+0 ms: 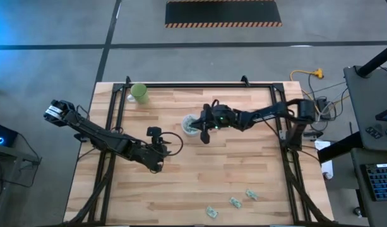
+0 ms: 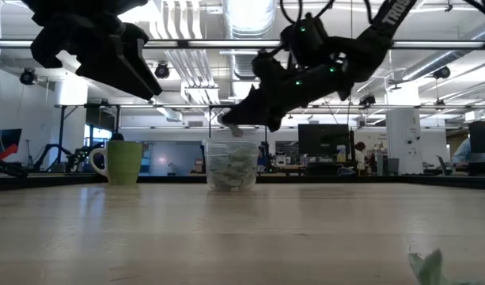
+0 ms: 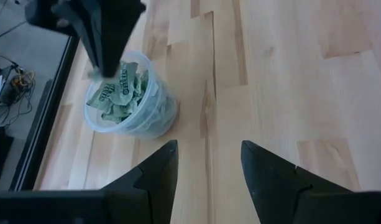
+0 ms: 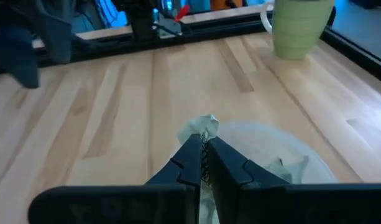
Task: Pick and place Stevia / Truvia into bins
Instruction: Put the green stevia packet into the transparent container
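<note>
The bin, a small clear cup [image 1: 190,124] [image 2: 232,165] [image 3: 131,102], stands on the wooden table's far middle and holds several crumpled pale green Stevia packets [image 3: 119,93]. My right gripper [image 1: 199,126] [image 2: 236,123] [image 4: 204,144] reaches in from the table's right, shut on one packet [image 4: 204,129] just above the cup's mouth. My left gripper [image 1: 161,150] [image 3: 206,168] stands open and holding nothing, off to the near left of the cup and pointing toward it. Three more packets [image 1: 235,202] lie flat near the table's front right. My right gripper pinches one pale green packet between its two fingers. The packet's crumpled end [image 4: 206,124] sticks out past the fingertips. The fingers slant down from the table's right. The packet is lifted clear, over the cup's rim [image 4: 283,140].
An opaque light-green mug [image 1: 139,93] [image 2: 125,162] [image 4: 299,25] stands at the table's far left. A black frame rail [image 1: 199,84] runs along the far edge. Bare wood lies between the cup and the loose packets [image 2: 428,265].
</note>
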Controlling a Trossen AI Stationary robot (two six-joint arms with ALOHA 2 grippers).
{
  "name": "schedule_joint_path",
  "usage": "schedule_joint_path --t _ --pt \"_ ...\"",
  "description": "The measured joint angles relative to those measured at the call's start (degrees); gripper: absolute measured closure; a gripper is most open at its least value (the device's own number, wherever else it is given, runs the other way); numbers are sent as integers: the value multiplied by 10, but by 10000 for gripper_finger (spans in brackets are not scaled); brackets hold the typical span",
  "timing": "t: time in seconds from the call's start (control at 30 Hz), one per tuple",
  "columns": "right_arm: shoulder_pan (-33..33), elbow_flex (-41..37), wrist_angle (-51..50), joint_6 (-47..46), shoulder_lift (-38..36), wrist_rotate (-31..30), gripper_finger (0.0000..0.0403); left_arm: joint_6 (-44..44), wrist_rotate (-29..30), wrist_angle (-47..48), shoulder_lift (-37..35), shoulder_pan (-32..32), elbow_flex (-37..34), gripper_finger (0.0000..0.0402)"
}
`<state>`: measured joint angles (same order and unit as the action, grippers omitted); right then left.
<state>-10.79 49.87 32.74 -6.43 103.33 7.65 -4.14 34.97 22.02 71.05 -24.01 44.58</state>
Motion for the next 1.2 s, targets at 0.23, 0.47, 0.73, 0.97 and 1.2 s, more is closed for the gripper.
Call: schedule_joint_path --t 0.23,0.47,0.73,0.97,1.2 --pt "-3 81 -134 17 33 -1 390 0 0 0 0 0 -1 242" --pt "-4 138 -264 38 35 -43 390 0 0 0 0 0 -4 242" --pt "-3 156 -270 75 34 -42 374 0 0 -7 0 0 -15 242" --pt "-2 156 -275 79 34 -26 294 0 0 -6 1 0 -19 242" --pt "0 164 -301 85 18 -6 240 0 0 -10 1 0 -19 242"
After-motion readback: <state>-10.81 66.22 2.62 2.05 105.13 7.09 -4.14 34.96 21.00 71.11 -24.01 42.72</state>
